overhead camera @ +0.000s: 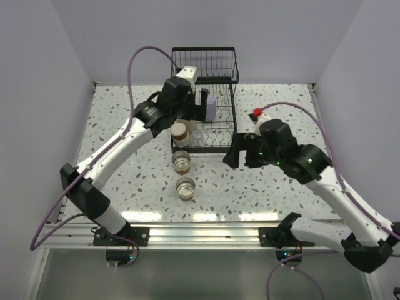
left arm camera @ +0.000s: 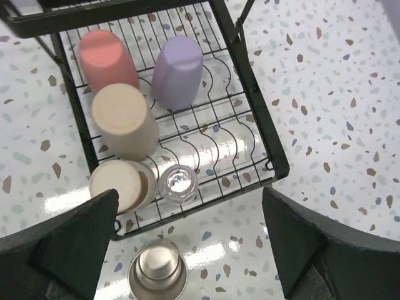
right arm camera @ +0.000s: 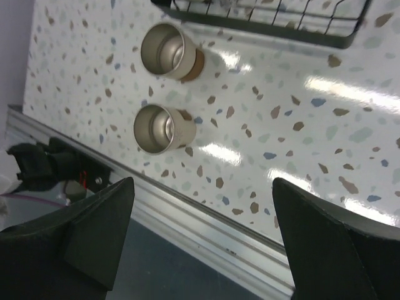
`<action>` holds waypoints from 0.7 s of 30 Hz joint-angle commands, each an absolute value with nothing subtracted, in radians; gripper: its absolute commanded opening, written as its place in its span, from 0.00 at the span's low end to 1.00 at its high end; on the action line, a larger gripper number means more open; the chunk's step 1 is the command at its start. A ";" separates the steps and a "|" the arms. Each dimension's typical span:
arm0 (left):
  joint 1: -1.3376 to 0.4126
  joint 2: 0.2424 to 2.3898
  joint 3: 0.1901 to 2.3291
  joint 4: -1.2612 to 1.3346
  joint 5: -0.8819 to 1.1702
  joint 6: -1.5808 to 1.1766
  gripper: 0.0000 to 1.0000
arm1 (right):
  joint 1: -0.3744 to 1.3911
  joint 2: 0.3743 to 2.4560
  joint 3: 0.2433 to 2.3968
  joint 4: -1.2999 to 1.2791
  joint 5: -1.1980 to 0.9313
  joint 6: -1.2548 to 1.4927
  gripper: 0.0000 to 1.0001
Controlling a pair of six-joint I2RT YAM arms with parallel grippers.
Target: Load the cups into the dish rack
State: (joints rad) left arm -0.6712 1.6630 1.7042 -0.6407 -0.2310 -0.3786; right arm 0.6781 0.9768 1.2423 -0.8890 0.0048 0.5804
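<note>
The black wire dish rack (overhead camera: 235,128) stands at the back centre. In the left wrist view its tray (left arm camera: 257,109) holds upside-down cups: coral-pink (left arm camera: 106,56), lavender (left arm camera: 178,69), beige (left arm camera: 125,119), one brown (left arm camera: 119,184) and the clear one (left arm camera: 177,181). Two brown cups with shiny insides stand upright on the table in front of the rack (overhead camera: 181,161) (overhead camera: 185,187), also seen in the right wrist view (right arm camera: 165,50) (right arm camera: 159,128). My left gripper (overhead camera: 201,114) (left arm camera: 187,250) hangs open and empty over the rack's front edge. My right gripper (overhead camera: 232,155) (right arm camera: 206,244) is open and empty, right of the two cups.
The metal rail (right arm camera: 206,219) runs along the table's near edge, below the right gripper. Grey walls close the table on the left, right and back. A red-tipped fitting (overhead camera: 255,113) on the right arm's cable sits right of the rack.
</note>
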 commanded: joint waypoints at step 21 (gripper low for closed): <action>-0.425 1.058 1.147 -0.704 -0.201 -0.488 1.00 | 0.917 1.543 1.155 -0.526 -0.268 0.626 0.68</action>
State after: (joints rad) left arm -0.4274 1.0908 1.1606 -0.6891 -0.1970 -0.4618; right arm 0.9051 1.5227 1.1492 -0.6102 -0.2310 0.6025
